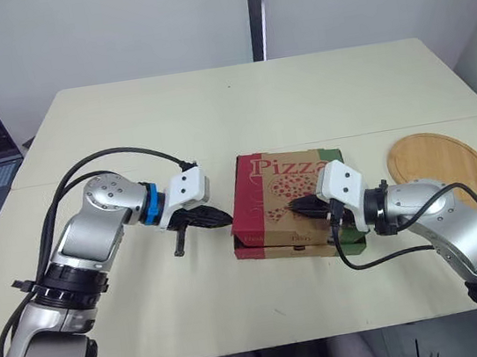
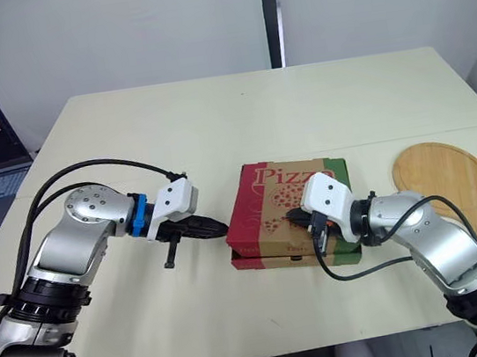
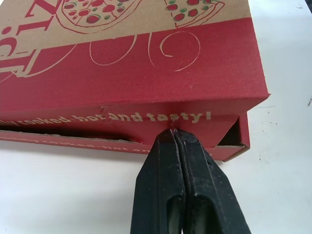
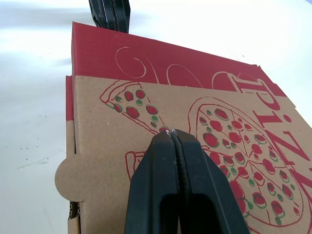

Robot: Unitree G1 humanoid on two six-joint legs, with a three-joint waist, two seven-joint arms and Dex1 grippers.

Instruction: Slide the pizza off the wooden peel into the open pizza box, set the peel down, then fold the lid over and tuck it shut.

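Lid folded down over the pizza box (image 1: 281, 199), side flap on the box's left not yet fully tucked, with a dark gap under it at the near corner. Against that left wall, left gripper (image 3: 173, 134), fingers pressed together on nothing, tip at the flap's lower edge. On top of the lid, toward the box's near right, right gripper (image 4: 171, 132), likewise closed and empty, seemingly bearing down on the cardboard. Right of the box and apart from it, wooden peel (image 1: 437, 167), flat on the surface (image 1: 212, 120), bare. Risk of skidding the whole box toward the peel if pushed harder from the left with too little weight on top. Risk of creasing the flap rather than seating it if struck above the slot. Pizza out of sight, judged from the bare peel to be inside the box. Front tuck of the lid hard to make out.
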